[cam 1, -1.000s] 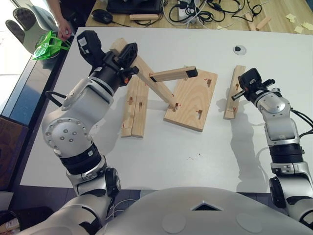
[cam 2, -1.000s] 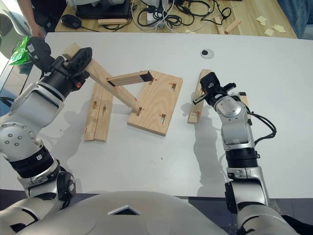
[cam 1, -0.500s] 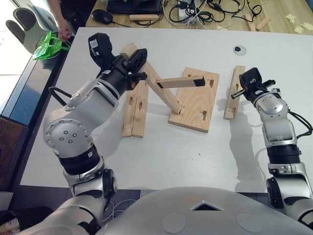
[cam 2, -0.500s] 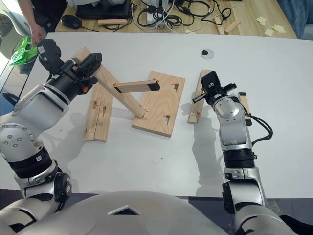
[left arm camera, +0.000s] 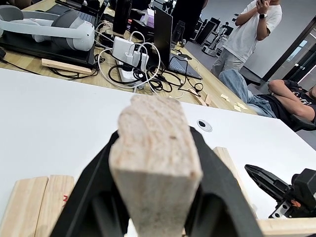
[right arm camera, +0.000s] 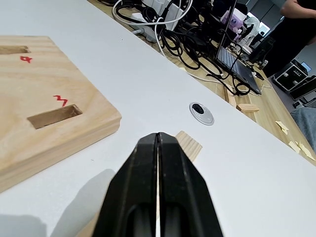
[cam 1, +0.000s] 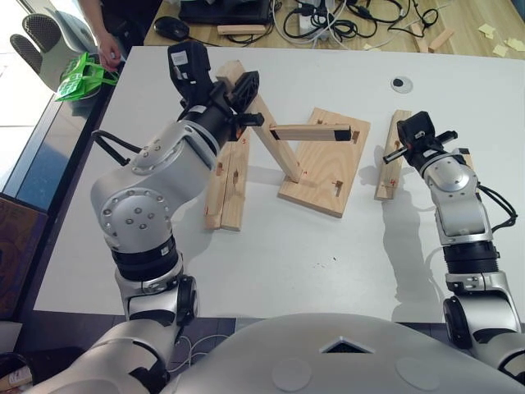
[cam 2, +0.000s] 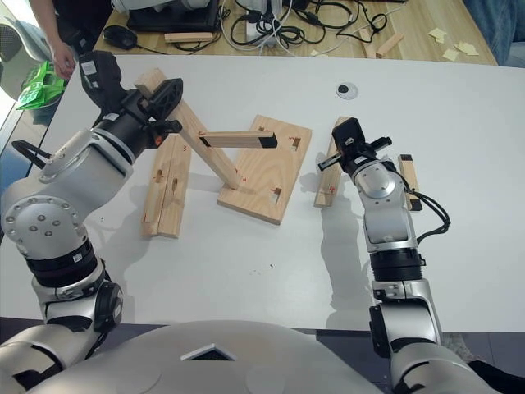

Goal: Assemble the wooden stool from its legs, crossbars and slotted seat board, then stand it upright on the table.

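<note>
The left tool [left arm camera: 155,148] is clamped on the upper end of a wooden leg [cam 1: 275,148], with one black finger pressed to each side of the end grain. From the tool the leg slopes down and away to the seat board [cam 1: 340,160]. Its foot meets the board by a slot near the edge closest to the tool, but whether it sits in that slot cannot be told. A crossbar [cam 1: 308,131] with a dark end juts sideways from the leg partway down. It hangs level above the board and points toward the right tool [right arm camera: 158,143]. Below the left tool, two flat wooden pieces [cam 1: 225,185] lie side by side on the white tabletop [cam 1: 271,254], touching each other. The leg's raised end crosses above their far ends.

The right tool is closed, its two fingers pressed together with nothing between them. Its tips point at a long wooden piece [cam 1: 385,185] that lies flat between this tool and the seat board; whether they touch it cannot be told. Behind the right tool, beside its wrist, a shorter piece [cam 2: 405,171] with a dark end lies on the tabletop. Beyond the tool's tips, a round grey cable cap [right arm camera: 202,113] is set into the surface.

Farther off beyond both tools, a second wooden tabletop [cam 1: 459,16] carries tangled cables [cam 1: 328,16], a mouse [cam 1: 171,26] and a wood offcut [cam 1: 242,29]. A green bag [cam 1: 82,75] sits off the corner beyond the left tool.
</note>
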Tool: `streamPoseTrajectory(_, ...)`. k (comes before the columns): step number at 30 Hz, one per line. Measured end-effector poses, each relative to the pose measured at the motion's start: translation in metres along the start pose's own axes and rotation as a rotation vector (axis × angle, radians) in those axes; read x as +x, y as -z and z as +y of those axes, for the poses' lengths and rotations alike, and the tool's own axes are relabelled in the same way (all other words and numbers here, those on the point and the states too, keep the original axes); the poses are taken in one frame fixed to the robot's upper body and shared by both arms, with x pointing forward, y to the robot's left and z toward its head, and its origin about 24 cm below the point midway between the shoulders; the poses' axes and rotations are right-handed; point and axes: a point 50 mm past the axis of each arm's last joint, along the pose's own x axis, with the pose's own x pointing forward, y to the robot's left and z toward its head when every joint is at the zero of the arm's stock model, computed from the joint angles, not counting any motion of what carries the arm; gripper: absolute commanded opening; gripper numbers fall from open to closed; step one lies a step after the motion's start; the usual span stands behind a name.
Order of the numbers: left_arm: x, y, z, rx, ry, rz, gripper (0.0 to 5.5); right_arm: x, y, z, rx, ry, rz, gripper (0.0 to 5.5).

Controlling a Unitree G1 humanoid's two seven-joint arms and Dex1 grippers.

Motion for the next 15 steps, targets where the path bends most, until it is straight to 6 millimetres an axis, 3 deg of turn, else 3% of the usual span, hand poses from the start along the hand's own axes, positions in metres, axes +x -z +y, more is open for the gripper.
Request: streamPoseTrajectory(15,-0.003,0.029,-0.006,0.194,0.069,-0.126,1.02,0.005,-0.002,-0.002,-0.001,0.011,-0.018,0.0)
